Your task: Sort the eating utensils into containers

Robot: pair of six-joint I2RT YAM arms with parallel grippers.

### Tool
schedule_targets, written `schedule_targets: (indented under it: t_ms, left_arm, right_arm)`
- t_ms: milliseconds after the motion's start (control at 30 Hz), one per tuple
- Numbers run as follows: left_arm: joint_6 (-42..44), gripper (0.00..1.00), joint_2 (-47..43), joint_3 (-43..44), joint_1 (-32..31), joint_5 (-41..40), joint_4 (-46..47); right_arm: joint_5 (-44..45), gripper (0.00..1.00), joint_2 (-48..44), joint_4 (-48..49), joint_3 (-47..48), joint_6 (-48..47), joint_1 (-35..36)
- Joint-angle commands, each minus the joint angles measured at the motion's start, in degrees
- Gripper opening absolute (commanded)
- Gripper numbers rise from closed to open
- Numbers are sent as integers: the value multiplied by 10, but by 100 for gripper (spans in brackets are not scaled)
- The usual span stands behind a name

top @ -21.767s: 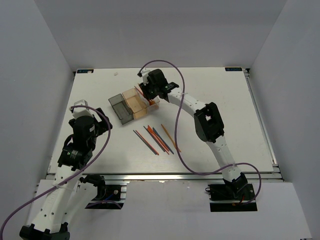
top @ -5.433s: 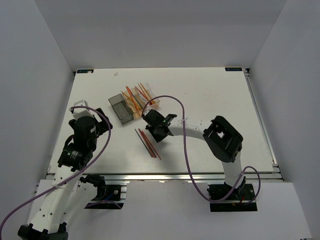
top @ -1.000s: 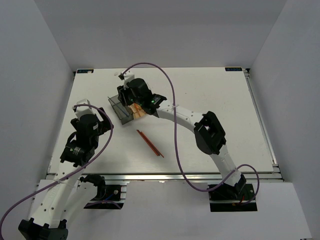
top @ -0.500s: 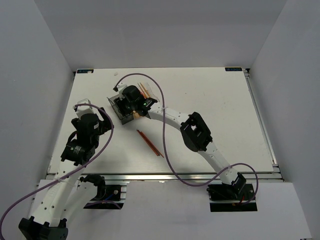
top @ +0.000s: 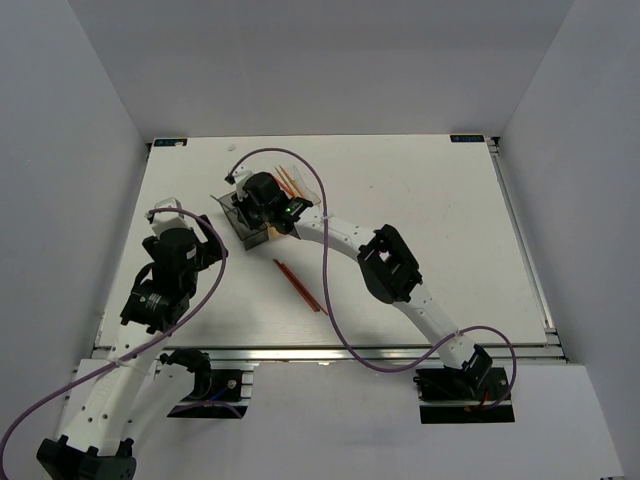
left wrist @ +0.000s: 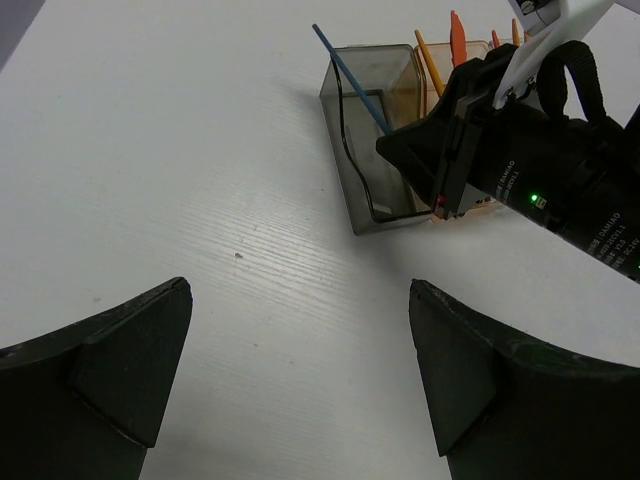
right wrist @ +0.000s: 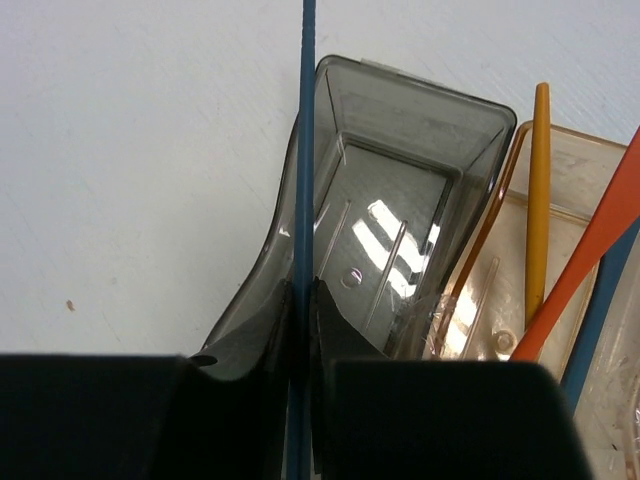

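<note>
Right claw (right wrist: pixel 302 330) has closed — gripping blue utensil (right wrist: pixel 307 120) at grey bin (right wrist: pixel 420 110).

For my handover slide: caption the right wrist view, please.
Right claw pinches a blue utensil at the grey bin; orange utensils lean in the amber bin beside it.

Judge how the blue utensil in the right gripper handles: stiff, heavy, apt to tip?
Probably stiff: the blue utensil runs dead straight out of the right gripper, no sag. Likely very light, being so thin. Once released it may lean and poke out, since it looks longer than the grey bin is deep.
</note>
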Motion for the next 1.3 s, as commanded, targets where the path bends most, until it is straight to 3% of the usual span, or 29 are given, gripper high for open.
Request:
schedule_targets:
  t_ms: [0, 100, 533, 633, 667, 733, 900, 1167, 1267]
  left_arm:
    - [4, 98, -8, 2, -3, 6, 4]
    - [4, 98, -7, 2, -3, 7, 5]
    - [5, 98, -13, 0, -3, 13, 7]
    - [6, 98, -14, 0, -3, 15, 8]
    - [6, 98, -14, 0, -3, 15, 8]
    - [6, 98, -14, 0, -3, 16, 7]
    - [6, 98, -18, 0, -3, 13, 7]
    - [0, 98, -11, 4, -3, -2, 1]
    - [-46, 98, 2, 18, -3, -21, -23]
  right_arm:
    - [3, 9, -15, 52, -7, 21, 1]
    - [26, 0, -19, 69, -16, 33, 4]
    - [126, 0, -25, 158, -66, 66, 13]
    - [132, 14, -43, 178, -99, 64, 19]
    - [130, 34, -49, 181, -103, 63, 20]
    - [124, 45, -54, 177, -101, 60, 23]
    - [121, 59, -78, 168, -104, 53, 31]
    - [144, 62, -204, 160, -155, 40, 43]
    - [201, 62, -282, 114, -220, 29, 37]
